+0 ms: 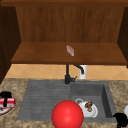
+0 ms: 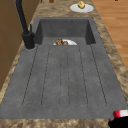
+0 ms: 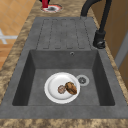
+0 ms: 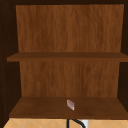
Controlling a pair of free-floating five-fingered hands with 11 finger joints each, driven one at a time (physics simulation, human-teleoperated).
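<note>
Left hand grips a red-and-white can at the counter's left edge.
Left hand (image 1: 5,96) is curled round the can (image 1: 7,102) above a plate (image 1: 3,110); right hand (image 1: 121,119) hangs right of the sink (image 1: 45,100), fingers unclear.

The speckled stone countertop (image 1: 15,85) carries a dark grey sink (image 1: 37,100) set into it, with a ribbed draining board on its left half and a deep basin on its right. A black tap (image 1: 67,75) stands at the sink's back edge. A white plate (image 3: 53,86) with food scraps lies on the basin floor. Near the countertop's left edge sits a plate (image 1: 3,111) below a red-and-white object (image 1: 7,102) held in the left hand. Above, a small pinkish block (image 1: 70,50) rests mid-shelf on the wooden shelf (image 1: 37,53).
</note>
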